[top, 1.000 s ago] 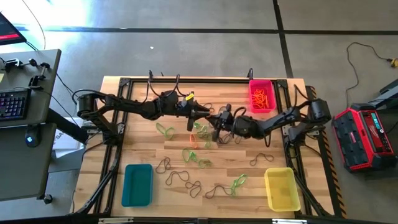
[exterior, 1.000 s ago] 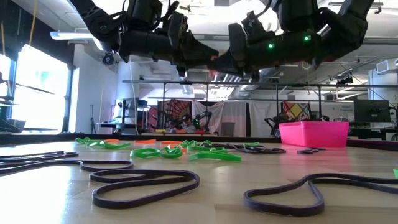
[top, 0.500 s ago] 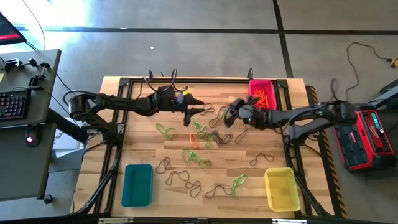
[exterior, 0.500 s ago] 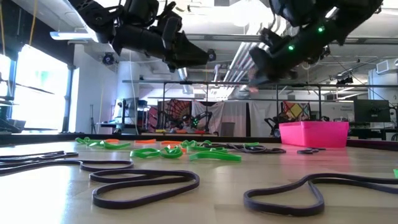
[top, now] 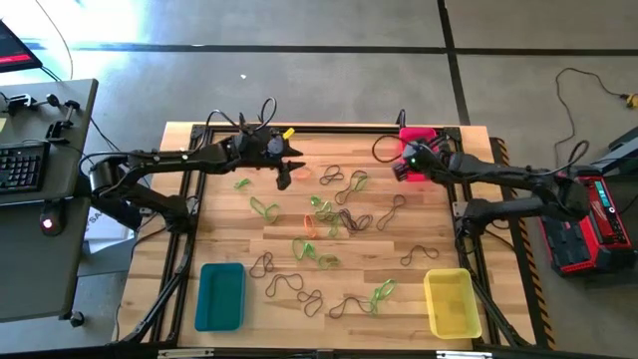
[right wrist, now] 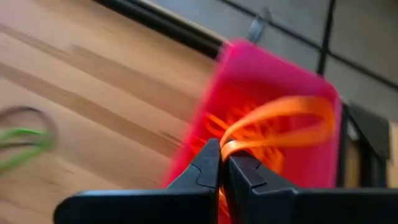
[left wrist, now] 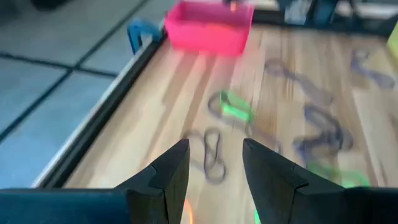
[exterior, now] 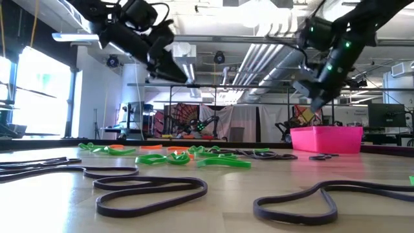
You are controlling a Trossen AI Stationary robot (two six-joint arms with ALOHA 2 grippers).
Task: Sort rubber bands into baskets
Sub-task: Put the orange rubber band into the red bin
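Right end effector, pinched on an orange rubber band, hangs just short of the pink basket ahead; left end effector partly open, empty.

Scattered rubber bands clutter mid-table; bare wood rings them.

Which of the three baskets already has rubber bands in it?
The pink-red plastic basket at the table's far right corner: orange rubber bands lie inside it. The teal basket and the yellow basket at the near edge hold none.
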